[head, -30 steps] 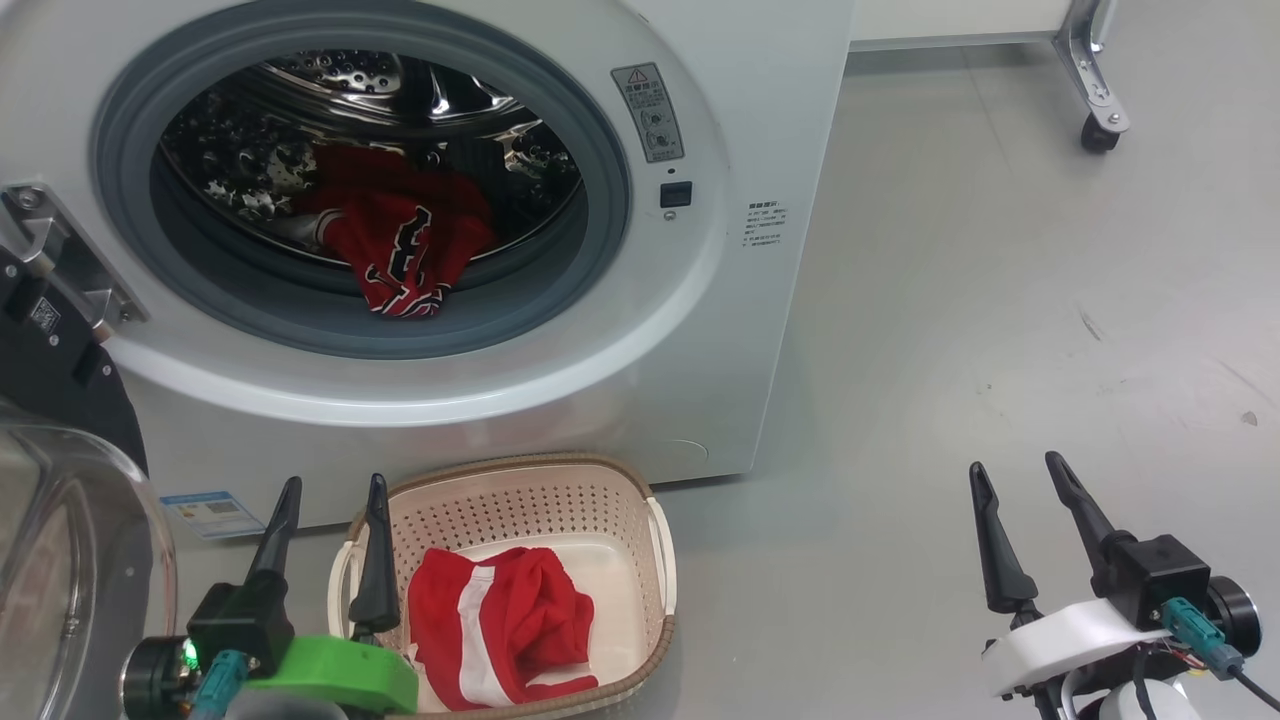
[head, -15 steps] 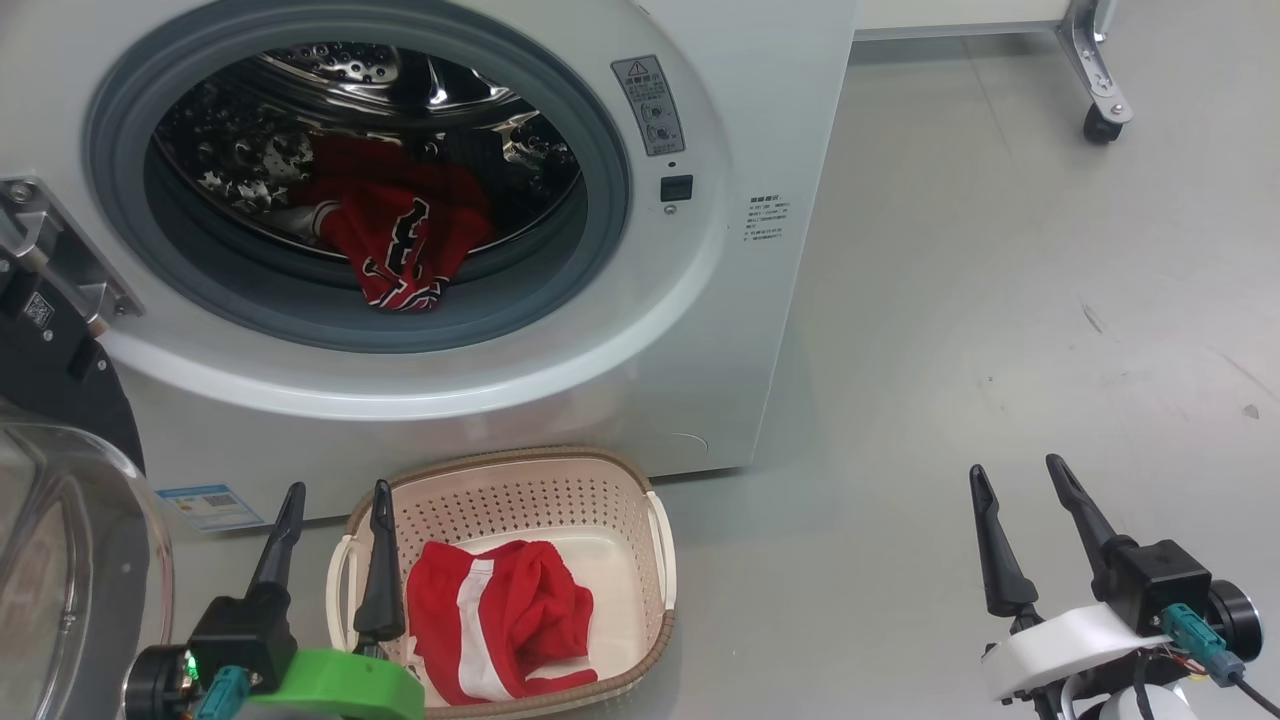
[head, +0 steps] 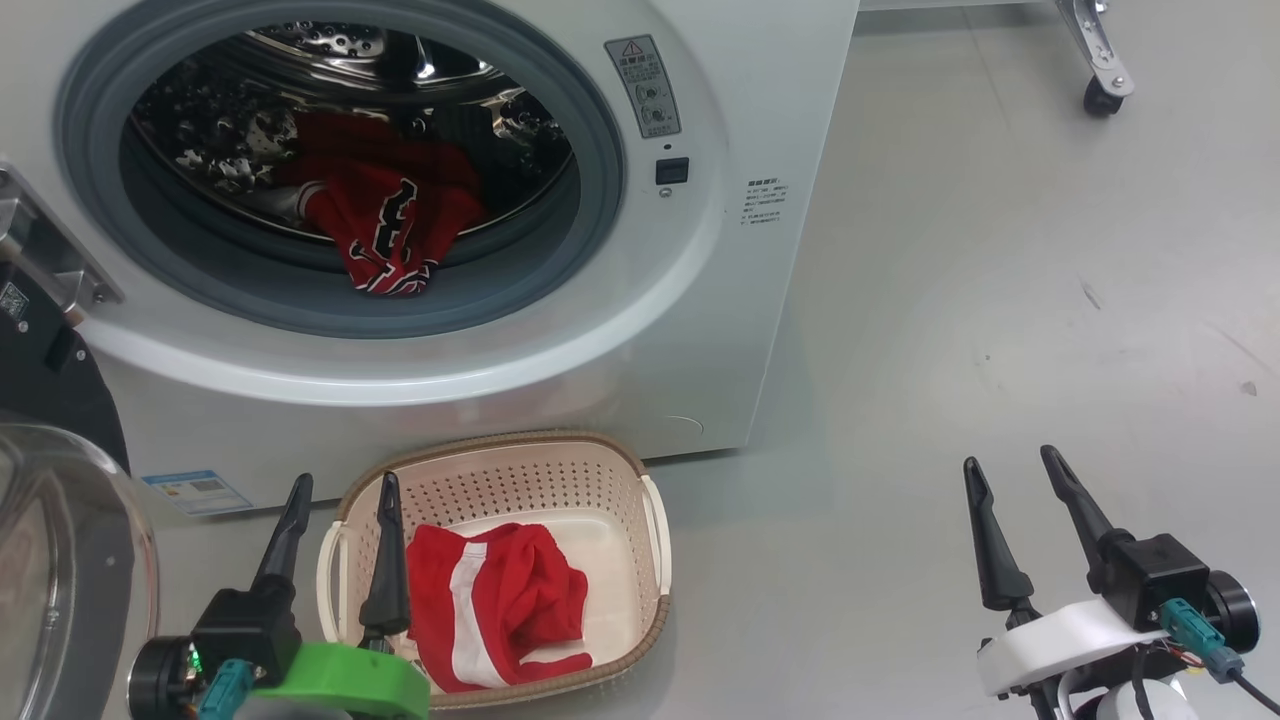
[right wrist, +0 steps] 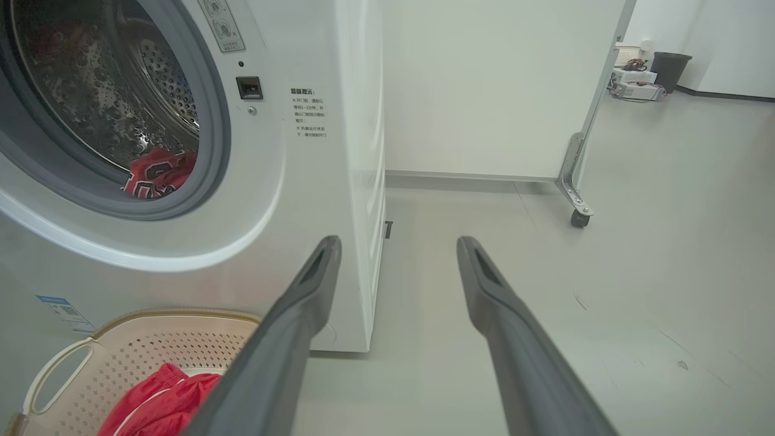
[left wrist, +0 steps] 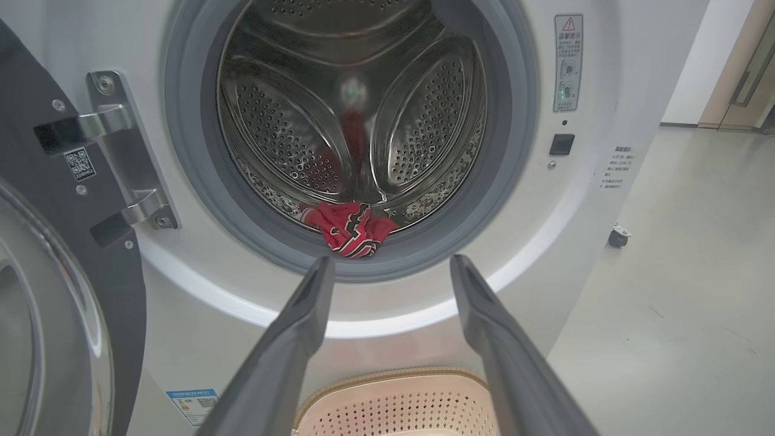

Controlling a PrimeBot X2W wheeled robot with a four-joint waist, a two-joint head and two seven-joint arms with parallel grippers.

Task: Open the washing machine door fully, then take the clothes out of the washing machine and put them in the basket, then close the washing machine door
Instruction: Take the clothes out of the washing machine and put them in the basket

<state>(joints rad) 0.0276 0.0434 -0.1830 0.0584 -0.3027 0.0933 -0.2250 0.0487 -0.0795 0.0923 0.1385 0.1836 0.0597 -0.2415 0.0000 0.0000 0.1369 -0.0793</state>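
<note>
The left gripper [head: 346, 480], jaws spread and empty, hangs low before the washing machine [head: 760, 100], fingers aimed at its round opening. A lettered red jersey [head: 385, 225] lies well beyond the fingertips, on the drum's floor just inside the machine's grey seal. A red-and-white garment [head: 490, 600] lies in the basket [head: 520, 440], which stands close before the machine's front, below the opening and just beside the left gripper. The right gripper [head: 1008, 458], also spread and empty, hovers off the machine's right front corner. Since half a second ago the whole head view has slid, so the camera moved; jersey, garment and basket lie as before. The washing machine door [head: 45, 390] stands swung open at the machine's left, its glass bowl near the left gripper. Bare floor [head: 1000, 250] stretches right of the machine to a castor [head: 1098, 97].
</note>
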